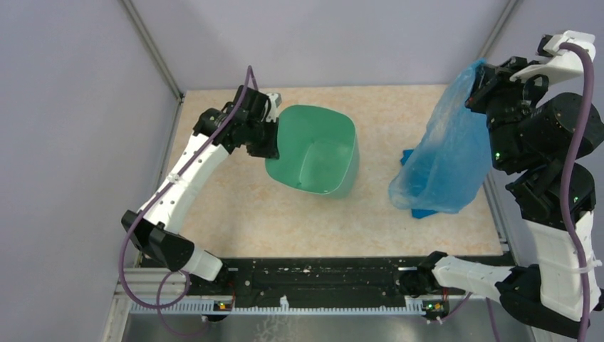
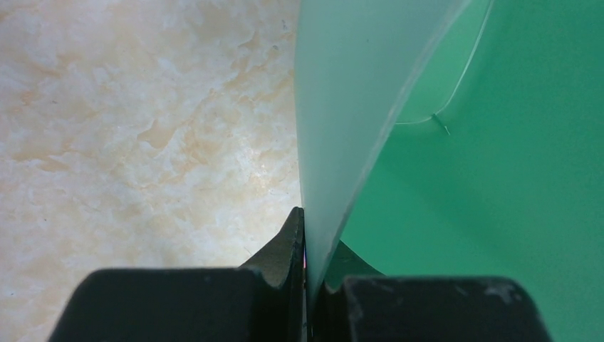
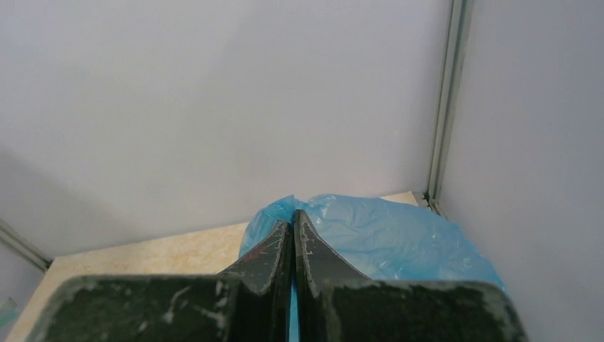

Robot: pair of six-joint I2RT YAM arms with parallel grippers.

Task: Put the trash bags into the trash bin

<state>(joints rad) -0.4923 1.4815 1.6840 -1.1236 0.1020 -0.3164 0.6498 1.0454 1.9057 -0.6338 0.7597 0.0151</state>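
Observation:
The mint-green trash bin (image 1: 317, 153) stands tilted at mid-table, its mouth facing up and toward the camera. My left gripper (image 1: 265, 135) is shut on the bin's left wall; in the left wrist view the wall (image 2: 342, 107) runs between the fingers (image 2: 288, 246). The light blue trash bag (image 1: 441, 153) hangs limp at the right, its bottom near the table. My right gripper (image 1: 483, 82) is shut on its top edge, high up; in the right wrist view the film (image 3: 377, 235) bunches round the closed fingers (image 3: 313, 246).
A darker blue flat thing (image 1: 413, 160) lies on the table under and behind the hanging bag. Grey walls with metal corner posts (image 1: 153, 50) close in the back and sides. The marbled tabletop (image 1: 235, 206) is bare in front of the bin.

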